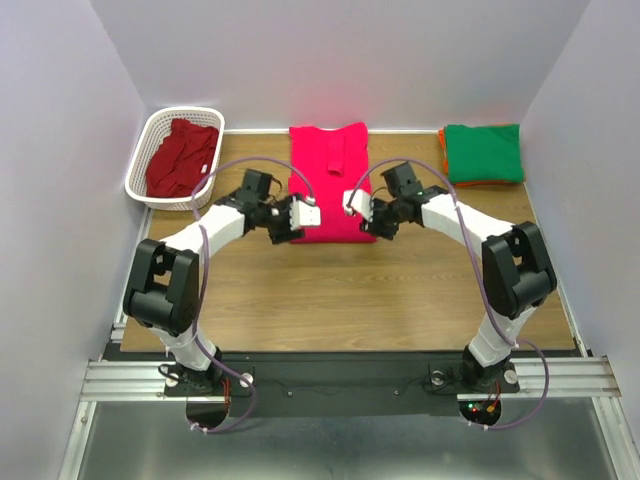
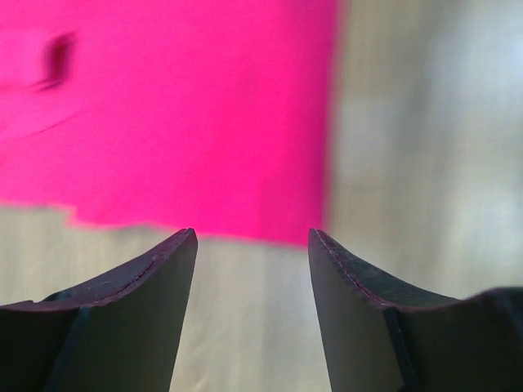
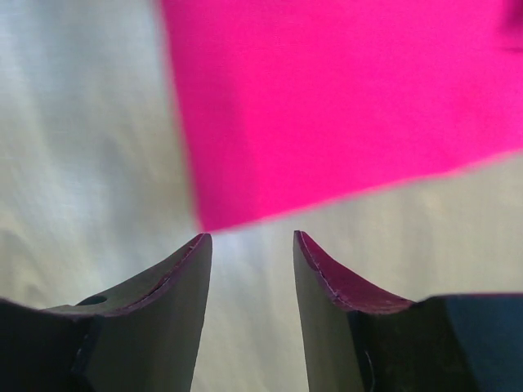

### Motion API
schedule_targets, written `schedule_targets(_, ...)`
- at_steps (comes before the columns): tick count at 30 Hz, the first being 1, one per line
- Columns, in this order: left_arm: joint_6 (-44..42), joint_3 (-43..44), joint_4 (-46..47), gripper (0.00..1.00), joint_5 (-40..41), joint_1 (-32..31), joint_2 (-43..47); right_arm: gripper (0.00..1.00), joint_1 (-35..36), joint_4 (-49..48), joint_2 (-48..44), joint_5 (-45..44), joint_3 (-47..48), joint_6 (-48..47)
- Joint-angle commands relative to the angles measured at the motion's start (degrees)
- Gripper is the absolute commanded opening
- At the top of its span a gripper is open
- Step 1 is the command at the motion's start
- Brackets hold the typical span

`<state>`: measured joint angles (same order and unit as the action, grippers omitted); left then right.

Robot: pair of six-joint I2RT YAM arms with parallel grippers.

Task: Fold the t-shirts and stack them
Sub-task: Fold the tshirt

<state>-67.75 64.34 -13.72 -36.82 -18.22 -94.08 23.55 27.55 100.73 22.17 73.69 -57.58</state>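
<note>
A: Pink shirt (image 1: 328,180)?
B: Flat on the table (image 1: 300,290), long axis running away from me. My left gripper (image 1: 309,212) is just beside its near-left corner and my right gripper (image 1: 351,203) just beside its near-right. Equally close. Both jaws are partly open, holding nothing.
A: Around it?
B: Basket (image 1: 138,162) with the crimson shirt (image 1: 182,158) to its left, green shirt (image 1: 483,152) to its right. Nothing in the way, I'd say.

High rear overview, angled down; both wrist views close over the shared pink-red t-shirt (image 2: 180,114).

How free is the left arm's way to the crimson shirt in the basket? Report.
Likely yes: the left gripper is open and empty, the crimson shirt lies uncovered in the basket, and nothing stands between them.
</note>
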Motion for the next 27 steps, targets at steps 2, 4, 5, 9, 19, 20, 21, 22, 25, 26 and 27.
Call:
schedule_targets(2,-0.72,-5.27,4.57,0.67,1.83,-3.57,-0.74,0.5,1.94,-3.29,2.01,1.47,-3.29,0.8)
schedule_targets(4,-0.9,-5.19,5.45,0.67,2.97,-3.93,-1.8,0.49,2.02,-3.99,3.77,1.64,-3.2,0.54)
schedule_targets(5,-0.9,-5.19,5.8,0.67,3.42,-3.93,-2.33,0.49,2.37,-4.26,4.38,1.47,-3.2,0.45)
schedule_targets(9,-1.51,-3.08,6.16,0.67,4.91,-4.19,-6.46,0.49,2.99,-6.27,7.28,0.94,-3.55,-0.34)
schedule_targets(19,-4.33,-0.35,2.64,0.19,8.25,-4.28,-10.51,0.11,3.08,-8.13,9.67,-2.57,-5.05,-1.13)
schedule_targets(20,-3.72,0.52,2.21,0.13,8.34,-4.28,-10.42,0.01,2.99,-8.13,8.79,-3.1,-4.96,-0.78)
schedule_targets(21,-3.27,1.05,1.16,0.07,8.25,-4.28,-9.98,0.01,2.99,-8.13,8.18,-3.28,-4.79,0.18)
schedule_targets(22,-2.75,1.58,0.54,0.0,7.91,-4.2,-9.46,0.01,2.99,-8.04,7.56,-3.63,-4.61,0.8)
schedule_targets(25,-2.3,4.04,-3.67,0.0,6.41,-4.19,-5.86,0.01,2.99,-7.25,4.05,-4.59,-3.38,3.44)
schedule_targets(26,-2.04,4.83,-4.99,0.0,5.89,-4.19,-4.72,0.01,2.99,-6.64,2.73,-4.6,-3.12,3.79)
schedule_targets(27,-1.87,6.92,-8.4,0.0,4.84,-4.19,-2.7,0.01,2.82,-4.54,0.63,-4.16,-2.24,4.32)
